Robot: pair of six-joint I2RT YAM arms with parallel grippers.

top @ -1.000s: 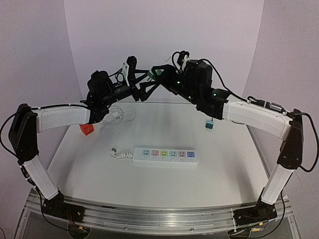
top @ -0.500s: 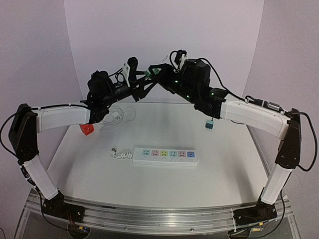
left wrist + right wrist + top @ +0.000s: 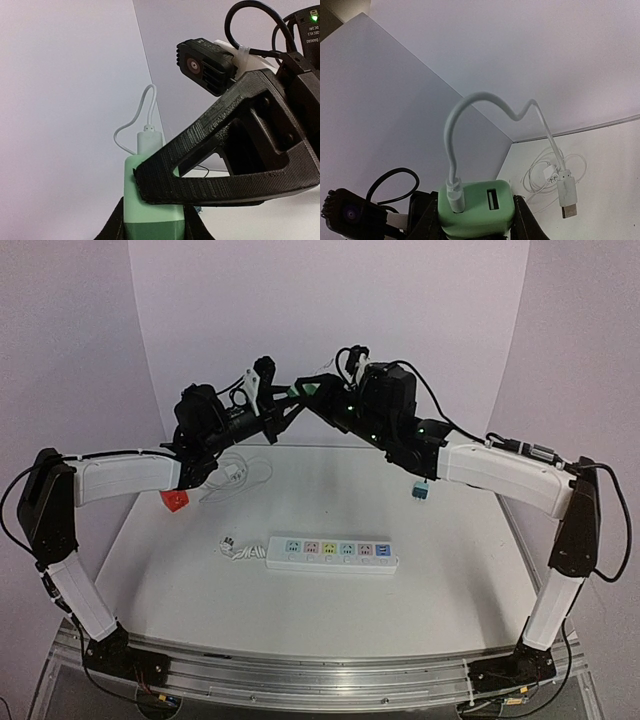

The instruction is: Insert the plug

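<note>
The table (image 3: 450, 570) carries the power strip (image 3: 330, 553), lying flat mid-table with its sockets facing up. High above the far edge, the left gripper (image 3: 283, 403) and right gripper (image 3: 322, 398) meet, each clamped on the green plug (image 3: 476, 210), well apart from the strip. Its white cable (image 3: 470, 100) loops free. This looks like a handover, though the prongs are hidden. Next, one claw must release and the other lower the plug squarely onto a socket.
</note>
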